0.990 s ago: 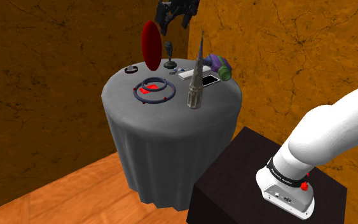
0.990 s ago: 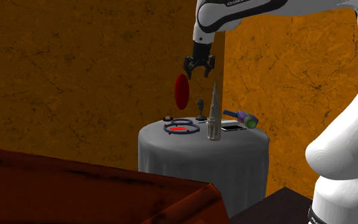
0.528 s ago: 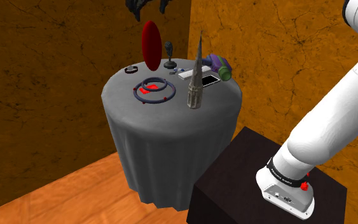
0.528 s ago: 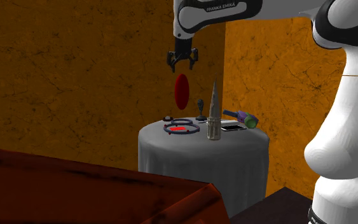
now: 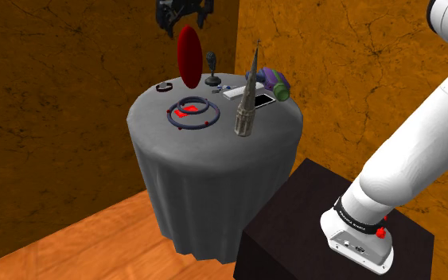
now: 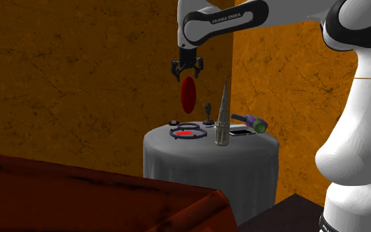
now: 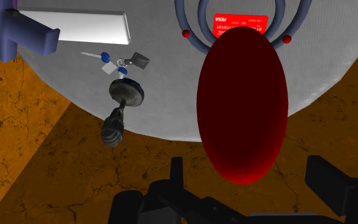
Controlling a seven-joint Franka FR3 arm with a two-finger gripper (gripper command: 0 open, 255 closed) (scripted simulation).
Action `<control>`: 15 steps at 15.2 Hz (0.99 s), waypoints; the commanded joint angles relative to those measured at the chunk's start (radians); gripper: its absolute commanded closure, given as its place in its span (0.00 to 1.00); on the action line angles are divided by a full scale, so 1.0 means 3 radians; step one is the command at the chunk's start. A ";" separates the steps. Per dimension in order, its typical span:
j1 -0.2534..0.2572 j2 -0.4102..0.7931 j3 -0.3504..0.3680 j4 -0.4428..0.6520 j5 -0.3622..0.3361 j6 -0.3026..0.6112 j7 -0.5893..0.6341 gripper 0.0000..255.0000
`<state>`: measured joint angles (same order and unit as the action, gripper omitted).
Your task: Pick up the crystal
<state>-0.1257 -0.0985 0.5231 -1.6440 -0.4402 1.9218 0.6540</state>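
The gripper [image 6: 188, 72] now hangs lower, jaws spread; the red crystal [image 6: 188, 96] stands directly beneath it, so grasping looks near.

Smooth dark-red crystal [image 7: 243, 105], matt grey draped tablecloth [image 5: 214, 191], wood-grain floor [image 5: 71, 239], cracked rough-looking orange walls [image 5: 55, 79]

Round grey-clothed tbl [image 5: 214, 183] w/ ring set [image 5: 169, 114], red card [image 7: 241, 23], spire [image 5: 247, 99], keys [image 7: 107, 58], joystick [image 7: 123, 102], red crystal [image 5: 188, 54] by edge.

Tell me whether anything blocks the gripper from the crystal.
Nothing visible does. The open gripper hangs just above the red crystal, with only air between; the spire stands apart on the table.
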 commanded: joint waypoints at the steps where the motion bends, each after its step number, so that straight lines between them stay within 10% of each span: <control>1: -0.0002 -0.0009 -0.0004 -0.0043 0.0000 0.0035 0.0011 0.00; 2: -0.0002 -0.0013 -0.0005 -0.0047 0.0002 0.0037 0.0010 1.00; 15: 0.0006 0.0055 0.0017 0.0200 -0.0013 -0.0147 -0.0044 1.00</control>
<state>-0.1253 -0.0853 0.5258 -1.6028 -0.4431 1.8929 0.6437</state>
